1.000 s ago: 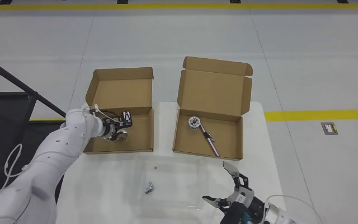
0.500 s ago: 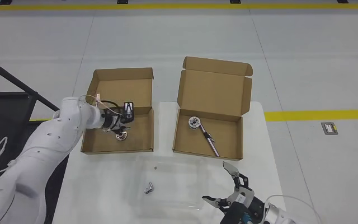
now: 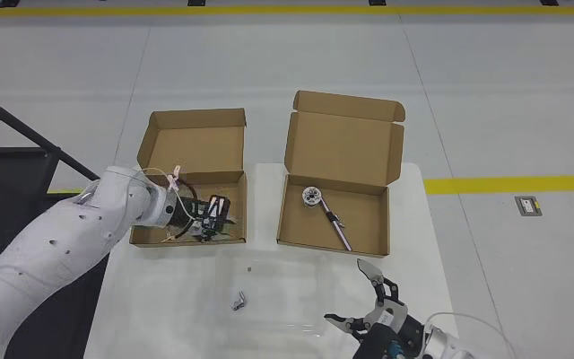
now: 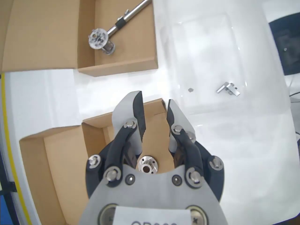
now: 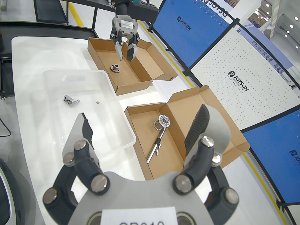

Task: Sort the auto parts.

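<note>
My left fingers [image 4: 138, 111] and palm hide the rim of the flanged hub [image 4: 147, 163] in the box [image 4: 58, 165] at the table's left edge; my wrist view's lower edge cuts that box off. A dark speck [image 4: 190, 89] in the clear tray [image 4: 206, 47] is too small to tell. The top view's lower edge cuts off the arm behind my right fingers [image 3: 377, 280].

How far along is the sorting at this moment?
Done: a flanged hub lies in the left box, a shaft part in the right box. In hand: nothing; the left end effector hangs open over that box, the right end effector is open too. Left: a small bracket in the clear tray.
</note>
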Robot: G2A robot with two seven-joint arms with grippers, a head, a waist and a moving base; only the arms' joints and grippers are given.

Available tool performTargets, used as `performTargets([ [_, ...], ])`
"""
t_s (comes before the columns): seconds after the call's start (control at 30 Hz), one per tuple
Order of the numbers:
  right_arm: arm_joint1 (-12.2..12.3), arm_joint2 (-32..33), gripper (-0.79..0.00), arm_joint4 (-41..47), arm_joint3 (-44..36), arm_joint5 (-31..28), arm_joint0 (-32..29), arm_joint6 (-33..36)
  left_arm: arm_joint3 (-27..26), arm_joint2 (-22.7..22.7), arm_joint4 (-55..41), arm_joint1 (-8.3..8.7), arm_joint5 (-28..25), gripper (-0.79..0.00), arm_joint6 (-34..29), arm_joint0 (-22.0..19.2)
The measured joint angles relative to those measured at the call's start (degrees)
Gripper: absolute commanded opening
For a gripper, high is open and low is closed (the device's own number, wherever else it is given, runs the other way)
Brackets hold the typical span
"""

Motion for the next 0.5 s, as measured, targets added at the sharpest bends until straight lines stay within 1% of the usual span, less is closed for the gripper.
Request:
performTargets([
  [0.1,0.0,0.0,0.0,0.0,0.0,0.0,0.0,0.0,-7.6,0.0,0.6,2.69,0.0,-0.505,-3.0,0.8],
  [0.17,0.0,0.0,0.0,0.0,0.0,0.0,0.0,0.0,-11.5,0.0,0.8,3.96,0.0,-0.496,-5.6,1.0],
  [0.2,0.0,0.0,0.0,0.0,0.0,0.0,0.0,0.0,-13.7,0.0,1.0,4.61,0.0,-0.477,-8.0,1.1],
  [0.27,0.0,0.0,0.0,0.0,0.0,0.0,0.0,0.0,-17.2,0.0,1.4,5.23,0.0,-0.453,-12.1,1.7],
  [0.3,0.0,0.0,0.0,0.0,0.0,0.0,0.0,0.0,-19.3,0.0,1.8,5.46,0.0,-0.453,-14.9,2.3],
  [0.4,0.0,0.0,0.0,0.0,0.0,0.0,0.0,0.0,-23.9,0.0,1.8,5.59,0.0,-0.459,-20.6,3.9],
  [0.5,0.0,0.0,0.0,0.0,0.0,0.0,0.0,0.0,-26.6,0.0,0.9,5.49,0.0,-0.462,-22.6,4.9],
])
